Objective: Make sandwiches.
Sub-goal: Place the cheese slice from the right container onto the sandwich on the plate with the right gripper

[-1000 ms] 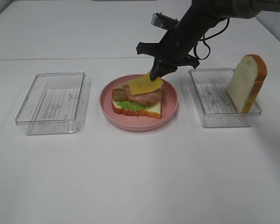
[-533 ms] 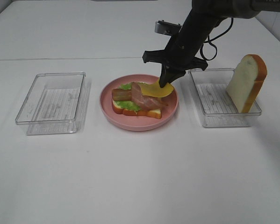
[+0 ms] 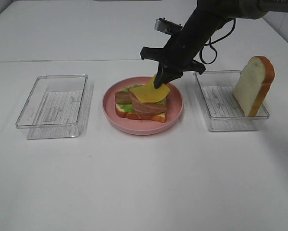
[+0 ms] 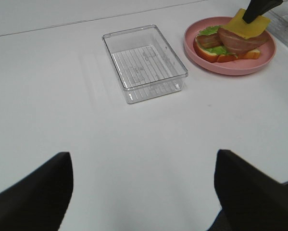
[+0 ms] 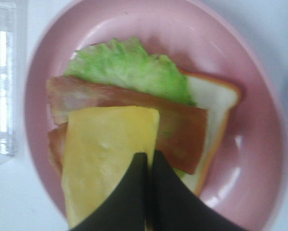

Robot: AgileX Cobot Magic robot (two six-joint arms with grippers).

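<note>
One stack of toy food sits on the pink plate (image 3: 176, 103) at the middle of the table (image 3: 144, 183). At the bottom a bread slice (image 3: 159, 114) lies flat, green lettuce (image 3: 129, 89) is over it, bacon strips (image 3: 144, 107) run across the lettuce, and a yellow cheese square (image 3: 150, 92) is uppermost. The cheese square is tilted, with its near edge resting on the bacon strips and its far edge raised.

The right end effector (image 3: 158, 83) hangs over the far side of the plate with its jaws pressed together, pinching that raised edge. The right wrist view shows the dark tips meeting on the yellow surface.

A second bread slice (image 3: 252, 85) stands on edge in the right tray (image 3: 216, 103), leaning at its far right end, well apart from the plate. The left tray (image 3: 52, 106) lies left of the plate, near it but not touching.

The left end effector (image 4: 144, 192) shows only in its own wrist view, above the table on the near side of the left tray. Its two dark fingers (image 4: 33, 192) are spread wide and grip no object.
</note>
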